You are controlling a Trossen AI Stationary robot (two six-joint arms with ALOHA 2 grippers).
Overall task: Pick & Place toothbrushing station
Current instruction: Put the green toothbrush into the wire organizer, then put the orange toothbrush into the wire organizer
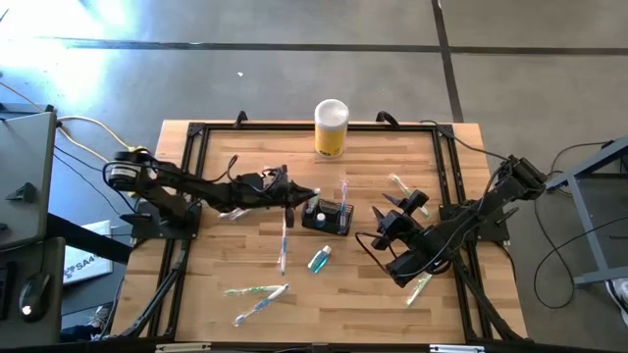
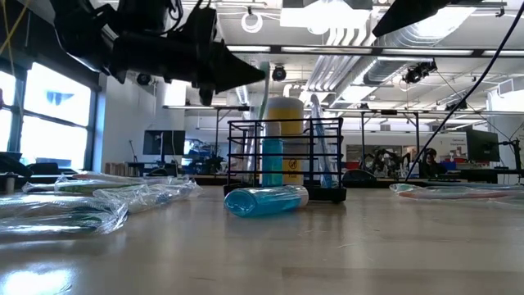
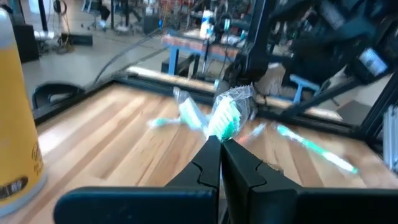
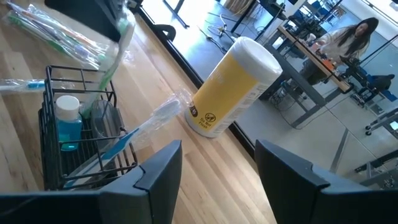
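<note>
Setting: a pale butcher-block wooden surface in a black metal frame, on a grey concrete floor, with an open workshop of benches and monitors behind.

Left arm: the left gripper reaches in from the left edge, its jaws pinched together on a green-headed toothbrush in clear plastic wrap; the brush hangs with its lower end already inside the left part of the caddy.

Loose items, left to centre: two more wrapped toothbrushes lie near the front edge; a small blue plastic bottle lies on its side in front of the caddy.

Station: the toothbrushing station, a low black wire-mesh rectangular caddy, stands upright near the middle of the surface. The right wrist view shows a blue bottle with a white cap and a blue-handled wrapped toothbrush already in it.

Behind it: a tall yellow cylinder with a white lid stands at the far edge, well apart.

Right arm: the right gripper waits just right of the caddy, jaws apart and holding nothing, near another wrapped toothbrush.

Risk: the crinkly wrap could catch on the wire rim as the brush goes down, tipping or dragging the light caddy. A pinch near the brush's head leaves the handle free to swing and miss the opening. The arms are close enough to collide should both move.
</note>
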